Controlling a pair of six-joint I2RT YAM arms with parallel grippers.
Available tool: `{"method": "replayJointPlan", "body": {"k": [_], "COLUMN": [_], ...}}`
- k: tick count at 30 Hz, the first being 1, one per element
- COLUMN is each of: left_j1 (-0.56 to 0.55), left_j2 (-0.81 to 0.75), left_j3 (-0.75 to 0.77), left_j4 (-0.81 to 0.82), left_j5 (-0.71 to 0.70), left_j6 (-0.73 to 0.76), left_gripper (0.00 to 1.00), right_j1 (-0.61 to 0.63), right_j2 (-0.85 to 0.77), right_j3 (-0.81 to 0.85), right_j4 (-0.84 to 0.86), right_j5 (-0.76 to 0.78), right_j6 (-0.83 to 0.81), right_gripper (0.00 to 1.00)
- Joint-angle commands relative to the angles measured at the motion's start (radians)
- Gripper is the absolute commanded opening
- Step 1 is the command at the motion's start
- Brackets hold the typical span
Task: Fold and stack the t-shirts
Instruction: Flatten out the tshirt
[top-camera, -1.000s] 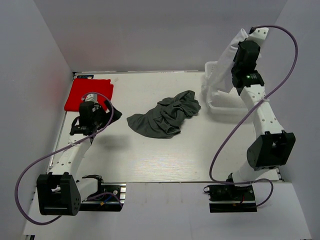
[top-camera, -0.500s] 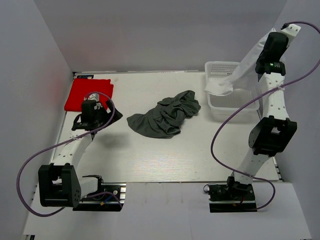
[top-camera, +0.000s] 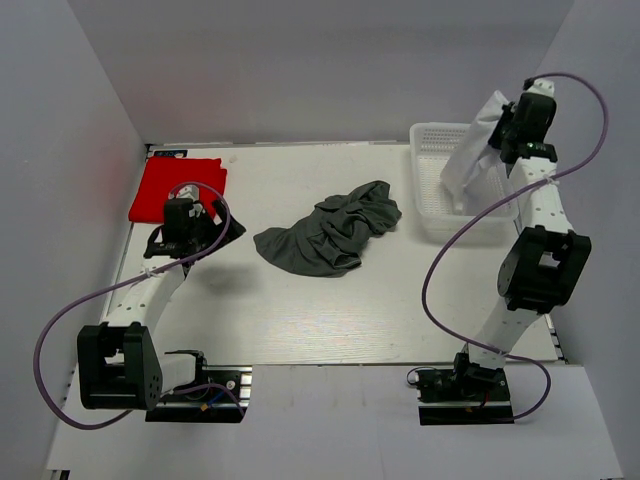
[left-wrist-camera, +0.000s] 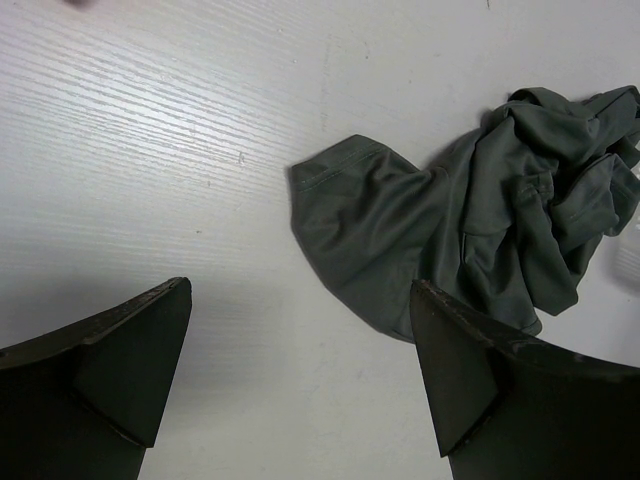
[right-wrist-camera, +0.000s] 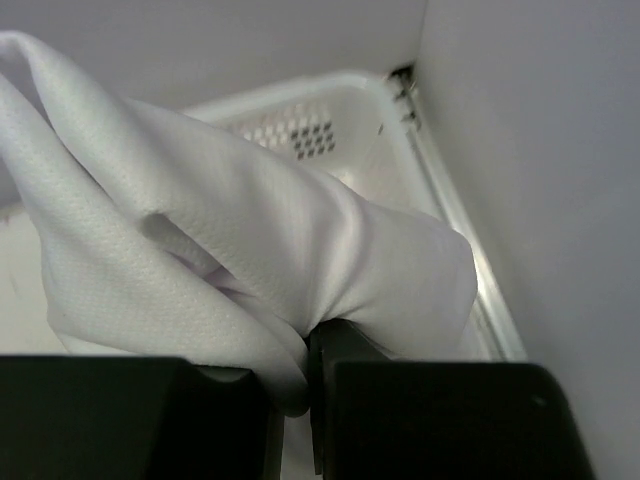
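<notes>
Right gripper (right-wrist-camera: 315, 345) is clamping a bunched fold of white shirt (right-wrist-camera: 250, 240), which is hanging limp over basket (top-camera: 432, 135). Left gripper (left-wrist-camera: 298, 300) is hovering, jaws apart, empty. Grey shirt (top-camera: 330, 235) is lying crumpled left of basket, red shirt (top-camera: 175, 185) farther left. Judgement: light, floppy cloth; take it at hems or shoulders.

No text, brand, number or sign can be read in any view. A small dark strip (top-camera: 172, 153) is noted on the table (top-camera: 300, 320) at its far edge, about 10 o'clock in the top view; any print on it is too small to be made out.
</notes>
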Motion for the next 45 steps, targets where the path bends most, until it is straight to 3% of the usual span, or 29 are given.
{"method": "replayJointPlan", "body": {"k": [1,3,4,5,6,8,12,16,19,25,29,32,35,37,39,42,45], "left_j1": [0.001,0.001,0.001,0.001,0.001,0.001,0.001,-0.01,-0.054,-0.135,-0.174,-0.197,-0.218,-0.227,-0.238,-0.247,-0.247], "left_j2": [-0.007,-0.007,0.003,0.004,0.013,0.033,0.103,0.172,0.226,0.381,0.471,0.543,0.617,0.639,0.651,0.651,0.613], "left_j3": [0.035,0.035,0.035,0.035,0.035,0.035,0.067,0.098,0.122,0.216,0.257,0.294,0.323,0.323,0.313,0.313,0.274], "left_j4": [0.0,0.009,0.009,0.0,0.0,0.011,-0.011,-0.025,-0.005,-0.017,-0.066,-0.098,-0.107,-0.092,-0.072,-0.061,-0.052], "left_j5": [0.017,0.017,0.017,0.017,0.017,0.026,0.056,0.066,0.056,-0.005,-0.105,-0.148,-0.159,-0.147,-0.116,-0.119,-0.141], "left_j6": [0.01,0.019,0.019,0.019,0.019,0.028,0.048,0.048,0.048,0.039,0.019,0.01,0.01,0.019,0.03,0.03,0.012], "left_gripper": [1.0,1.0,1.0,1.0,1.0,1.0,1.0,1.0,1.0,1.0,0.91,0.79,0.62,0.43,0.33,0.0,0.0], "right_j1": [0.002,0.005,0.004,0.002,-0.001,0.001,0.022,0.088,0.154,0.402,0.53,0.631,0.722,0.745,0.765,0.772,0.772], "right_j2": [0.003,0.021,0.046,0.056,0.067,0.095,0.035,-0.069,-0.138,-0.246,-0.298,-0.334,-0.342,-0.353,-0.348,-0.333,-0.315], "right_j3": [-0.085,-0.112,-0.15,-0.155,-0.155,-0.127,-0.11,-0.162,-0.202,-0.326,-0.425,-0.529,-0.605,-0.659,-0.681,-0.704,-0.696], "right_j4": [0.068,0.047,0.044,0.033,0.022,-0.036,-0.055,-0.026,-0.033,-0.03,-0.021,-0.009,0.007,0.06,0.124,0.211,0.277], "right_j5": [-0.129,-0.081,-0.053,-0.007,0.002,0.012,0.025,0.21,0.266,0.25,0.211,0.181,0.145,0.09,0.026,0.018,0.119], "right_j6": [0.006,0.024,0.073,0.086,0.099,0.125,0.095,0.023,-0.054,-0.034,-0.009,0.0,0.01,0.012,0.018,0.047,0.106], "right_gripper": [0.0,0.0,0.05,0.17,0.67,0.9,0.9,0.9,0.9,0.9,0.9,0.9,0.9,0.9,0.9,0.9,0.9]}}
